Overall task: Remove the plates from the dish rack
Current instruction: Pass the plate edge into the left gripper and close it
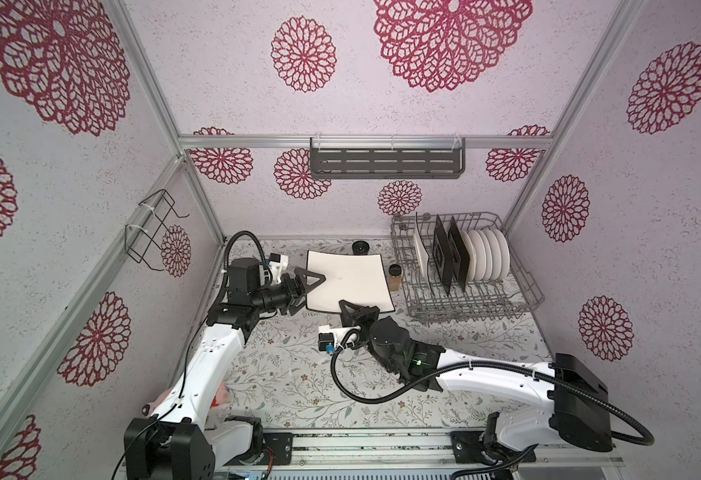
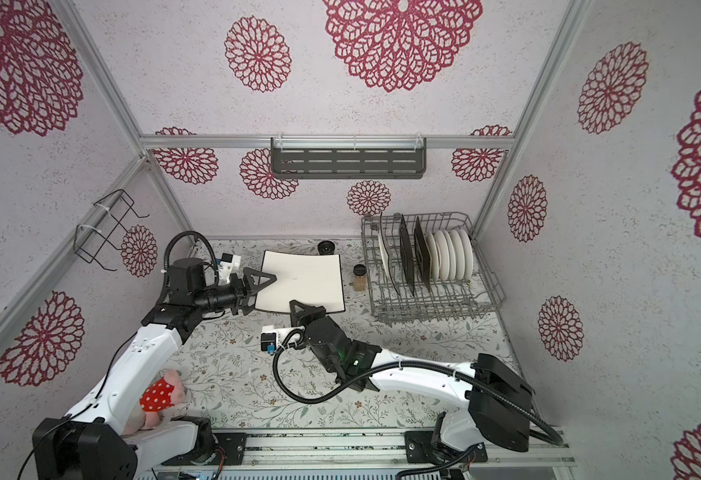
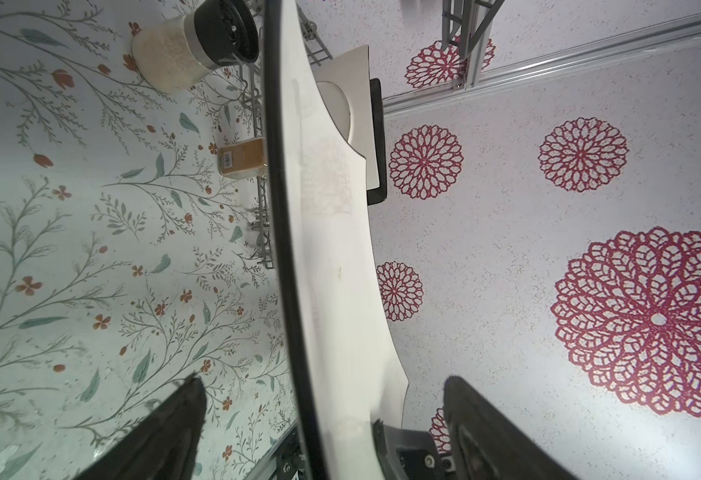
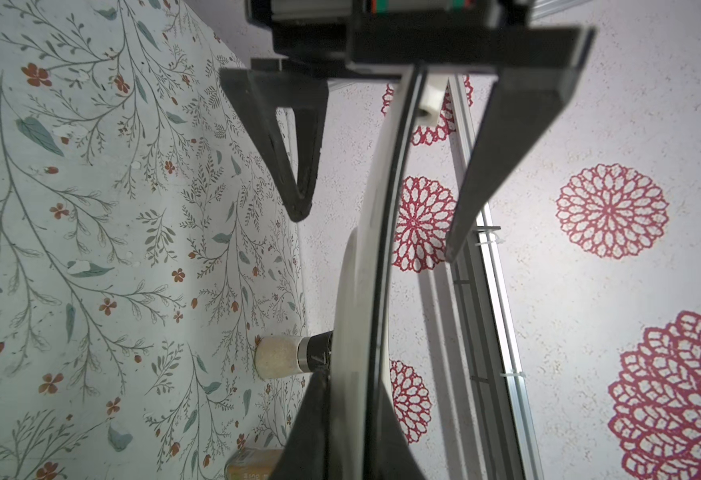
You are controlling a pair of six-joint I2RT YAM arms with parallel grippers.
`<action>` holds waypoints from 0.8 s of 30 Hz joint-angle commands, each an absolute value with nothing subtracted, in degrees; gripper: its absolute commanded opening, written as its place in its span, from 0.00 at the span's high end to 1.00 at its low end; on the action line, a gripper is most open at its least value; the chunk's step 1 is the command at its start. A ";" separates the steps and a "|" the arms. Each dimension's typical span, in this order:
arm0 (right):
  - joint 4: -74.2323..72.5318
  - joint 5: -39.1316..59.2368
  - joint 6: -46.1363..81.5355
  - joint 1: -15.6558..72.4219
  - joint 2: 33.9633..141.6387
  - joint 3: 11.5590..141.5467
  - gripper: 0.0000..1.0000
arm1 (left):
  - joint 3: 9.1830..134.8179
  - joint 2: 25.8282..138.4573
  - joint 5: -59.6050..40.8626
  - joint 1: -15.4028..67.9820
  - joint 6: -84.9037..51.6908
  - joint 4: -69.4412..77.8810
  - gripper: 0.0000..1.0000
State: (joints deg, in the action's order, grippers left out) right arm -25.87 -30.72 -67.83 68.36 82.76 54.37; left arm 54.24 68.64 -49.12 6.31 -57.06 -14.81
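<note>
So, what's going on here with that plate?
The right tool grips a cream square plate by its near edge, above the table. The left tool is open, astride the plate's left edge. In the dish rack stand another cream plate, two black plates and a row of round white plates.

cream plate (image 1: 346,280), centre: looked glazed ceramic, smooth, soft gloss | dish rack (image 1: 465,311), right: grey coated wire, dull sheen | desk (image 1: 298,386): was covered in smooth matt floral print | walls (image 1: 224,75): looked rough, grainy paper | shelf (image 1: 386,164), upper centre: matt dark-grey metal | left pincer (image 1: 314,289), left of centre: matt black plastic, looked gritty
</note>
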 commanded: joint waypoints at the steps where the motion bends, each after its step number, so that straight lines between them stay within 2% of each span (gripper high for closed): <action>1: -41.04 -35.85 -74.23 70.18 81.67 57.29 1.00 | 53.71 69.29 -50.16 7.02 -58.52 -10.70 0.12; 5: -42.14 -36.12 -75.23 71.20 82.69 57.22 1.00 | 53.01 69.60 -50.36 7.21 -58.51 -9.94 0.20; 16: -44.42 -37.04 -78.18 71.76 84.64 56.60 1.00 | 52.12 70.57 -51.57 7.32 -58.29 -8.18 0.53; 24: -45.08 -37.51 -78.22 71.72 84.99 55.56 1.00 | 51.68 70.67 -52.29 7.29 -56.98 -8.09 0.68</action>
State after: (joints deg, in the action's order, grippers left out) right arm -32.32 -36.86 -75.46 71.20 86.59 53.78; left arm 52.21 70.65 -50.22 6.70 -58.08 -10.09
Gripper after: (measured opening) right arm 0.141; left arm 0.329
